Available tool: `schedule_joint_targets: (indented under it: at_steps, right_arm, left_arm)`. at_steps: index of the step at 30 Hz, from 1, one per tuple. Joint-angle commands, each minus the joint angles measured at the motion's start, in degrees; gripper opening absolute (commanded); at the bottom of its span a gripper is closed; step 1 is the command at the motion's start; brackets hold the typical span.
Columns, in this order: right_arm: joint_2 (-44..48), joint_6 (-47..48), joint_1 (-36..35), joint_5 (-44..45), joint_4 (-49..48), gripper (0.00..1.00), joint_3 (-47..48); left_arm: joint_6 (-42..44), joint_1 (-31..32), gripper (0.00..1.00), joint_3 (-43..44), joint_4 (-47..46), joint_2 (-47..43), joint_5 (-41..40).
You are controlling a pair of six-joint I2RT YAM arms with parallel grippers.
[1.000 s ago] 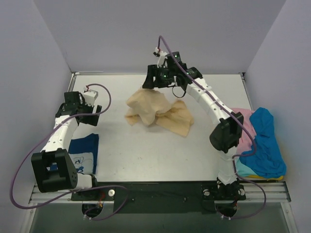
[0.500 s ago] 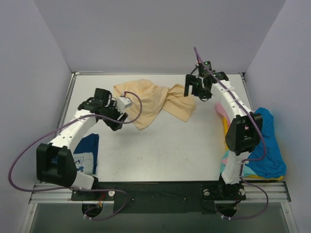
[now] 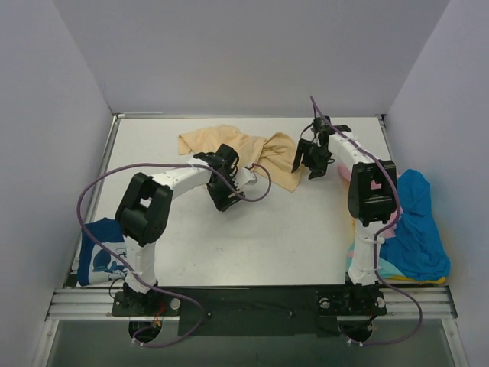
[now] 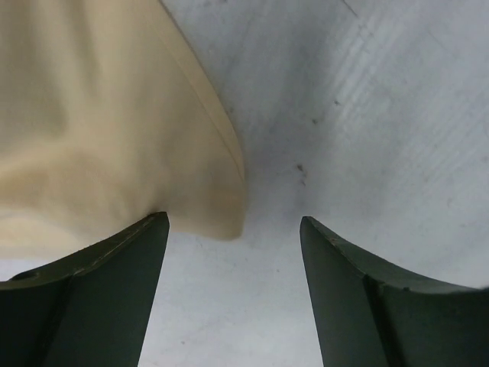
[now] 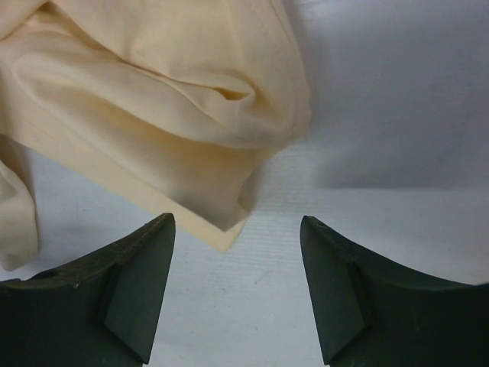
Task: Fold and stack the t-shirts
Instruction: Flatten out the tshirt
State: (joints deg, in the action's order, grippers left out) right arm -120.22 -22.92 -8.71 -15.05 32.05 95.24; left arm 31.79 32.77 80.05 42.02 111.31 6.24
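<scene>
The left arm has swung right across the table [image 3: 290, 237] since half a second ago, and the tan t-shirt [image 3: 229, 145] now lies flatter at the far middle. The left gripper [image 3: 229, 191] sits low at the shirt's near edge, fingers wide, a cloth corner [image 4: 114, 138] between them. The right gripper [image 3: 312, 164] has dropped beside the shirt's right end [image 5: 153, 99], also spread wide and holding nothing. Six tees show: the tan one, a navy one [image 3: 99, 256] near left, and blue [image 3: 416, 222], pink [image 3: 344, 174], teal and yellow [image 3: 378, 267] heaped at right.
</scene>
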Motion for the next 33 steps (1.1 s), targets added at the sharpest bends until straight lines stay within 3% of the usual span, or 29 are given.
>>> schedule_joint_targets:
  at_steps: [1, 5, 6, 7, 8, 10, 14, 18, 23, 33]
  right_arm:
    - [-3.3, -3.5, 0.2, -3.2, -0.4, 0.61, 3.4]
    - [-6.6, -4.3, 0.2, -6.6, -1.8, 0.60, 5.1]
    - [-7.3, -4.7, 0.3, -7.4, -2.3, 0.57, 5.4]
    - [-7.5, -4.8, 0.3, -8.1, -2.4, 0.42, 5.9]
    - [-7.4, -4.9, 0.3, -8.4, -2.6, 0.35, 6.1]
    - [-6.1, -4.4, 0.6, -8.3, -2.4, 0.02, 6.5]
    - [1.0, -2.8, 4.4, -7.8, -1.4, 0.00, 6.6]
    - [10.5, -0.6, 11.9, -9.4, -0.3, 0.00, 7.0]
    - [20.6, 2.0, 15.8, -12.2, 2.1, 0.00, 7.8]
    - [42.4, 8.7, 20.3, -13.3, 2.7, 0.00, 3.1]
  left_arm:
    - [-0.9, 0.4, 0.80, 6.0, -1.5, 4.9, -3.6]
    - [0.3, -0.2, 0.75, 7.6, -2.3, 7.9, -7.9]
    - [0.6, -0.4, 0.65, 8.2, -1.9, 8.5, -7.9]
    - [0.6, -0.9, 0.56, 8.7, -1.5, 8.7, -7.7]
    - [0.6, -1.1, 0.29, 9.6, -0.7, 8.9, -7.5]
    - [0.3, -2.1, 0.00, 11.0, 0.3, 8.9, -9.1]
    - [-1.2, -6.1, 0.00, 15.7, 1.1, 5.0, -13.6]
    - [-1.6, -14.6, 0.00, 22.7, 1.7, -2.0, -14.6]
    - [-1.2, -20.3, 0.00, 30.2, 4.6, -10.9, -14.6]
    - [-0.9, -28.2, 0.00, 28.8, 4.8, -28.6, -18.7]
